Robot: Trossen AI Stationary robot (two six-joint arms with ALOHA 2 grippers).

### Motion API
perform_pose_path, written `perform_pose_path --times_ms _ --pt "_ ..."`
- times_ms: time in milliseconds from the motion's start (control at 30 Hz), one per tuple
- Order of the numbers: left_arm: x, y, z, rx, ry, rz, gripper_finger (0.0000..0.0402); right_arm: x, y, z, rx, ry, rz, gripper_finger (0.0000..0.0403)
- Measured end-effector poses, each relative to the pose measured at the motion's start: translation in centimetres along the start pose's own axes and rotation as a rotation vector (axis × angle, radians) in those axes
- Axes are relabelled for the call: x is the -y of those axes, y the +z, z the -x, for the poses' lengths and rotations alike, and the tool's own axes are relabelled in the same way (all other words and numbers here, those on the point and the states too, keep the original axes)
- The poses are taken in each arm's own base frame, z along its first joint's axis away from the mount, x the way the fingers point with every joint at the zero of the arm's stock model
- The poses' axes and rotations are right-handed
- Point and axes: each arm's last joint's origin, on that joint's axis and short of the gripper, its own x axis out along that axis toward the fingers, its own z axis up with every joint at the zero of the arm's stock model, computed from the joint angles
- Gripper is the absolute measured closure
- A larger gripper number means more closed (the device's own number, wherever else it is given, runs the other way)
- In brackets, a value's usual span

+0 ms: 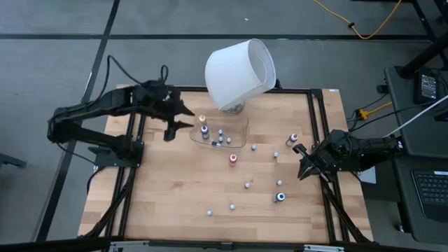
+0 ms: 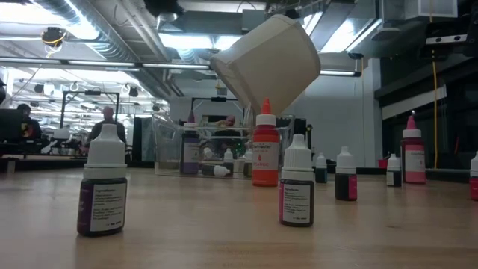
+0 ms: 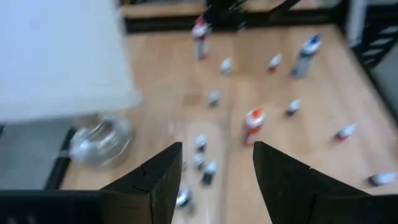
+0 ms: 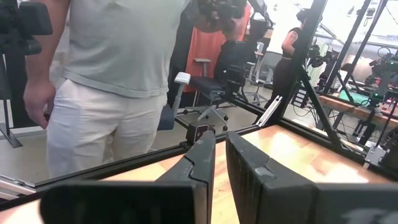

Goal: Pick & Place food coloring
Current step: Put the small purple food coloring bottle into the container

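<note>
The food coloring bottles stand scattered on the wooden table: an orange-capped one (image 1: 232, 159), a blue-capped one (image 1: 280, 197), a pink-capped one (image 1: 292, 138) and several whitish-capped ones. A purple one (image 1: 204, 130) and some tiny ones are in the clear tray (image 1: 241, 129). My left gripper (image 1: 178, 120) hovers open just left of the tray; its wrist view (image 3: 217, 180) looks down on the tray's bottles (image 3: 200, 143). My right gripper (image 1: 302, 162) waits near the table's right edge, fingers together (image 4: 221, 149), tipped up toward the room. The low view shows bottles (image 2: 296, 183), and my left gripper's dark fingertips at its top edge.
A big white lampshade (image 1: 240, 73) on a glass base leans over the table's far edge behind the tray. A black frame rail (image 1: 318, 126) runs along the table's right side. A person (image 4: 118, 74) stands beyond the table.
</note>
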Motion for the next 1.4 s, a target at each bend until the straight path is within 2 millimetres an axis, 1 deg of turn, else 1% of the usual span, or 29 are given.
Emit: perform_pose_path --times_ms 167,400,567,667,867,1067,1233,1400 --pt "3.1 0.9 0.0 0.064 -0.104 0.003 0.0223 0.0 0.0 0.0 0.0 0.0 0.0 0.0359" --pt "7.5 2.2 -1.3 0.134 -0.104 0.056 0.024 0.0 0.0 0.0 0.0 0.0 0.0 0.0359" --pt "10.3 2.0 -2.9 0.082 -0.087 0.134 0.0248 0.0 0.0 0.0 0.0 0.0 0.0 0.0359" --pt "12.6 1.6 -4.2 0.042 -0.11 0.188 0.0252 0.0 0.0 0.0 0.0 0.0 0.0 0.0359" --pt "17.9 -0.2 -8.0 -0.097 -0.15 0.275 0.0253 0.0 0.0 0.0 0.0 0.0 0.0 0.0359" --pt "22.1 -2.8 -11.3 -0.231 -0.145 0.398 0.0253 0.0 0.0 0.0 0.0 0.0 0.0 0.0359" --pt "24.3 -4.8 -13.5 -0.317 -0.133 0.431 0.0244 0.0 0.0 0.0 0.0 0.0 0.0 0.0359" --pt "25.4 -6.4 -15.5 -0.395 -0.126 0.425 0.0209 0.0 0.0 0.0 0.0 0.0 0.0 0.0359"
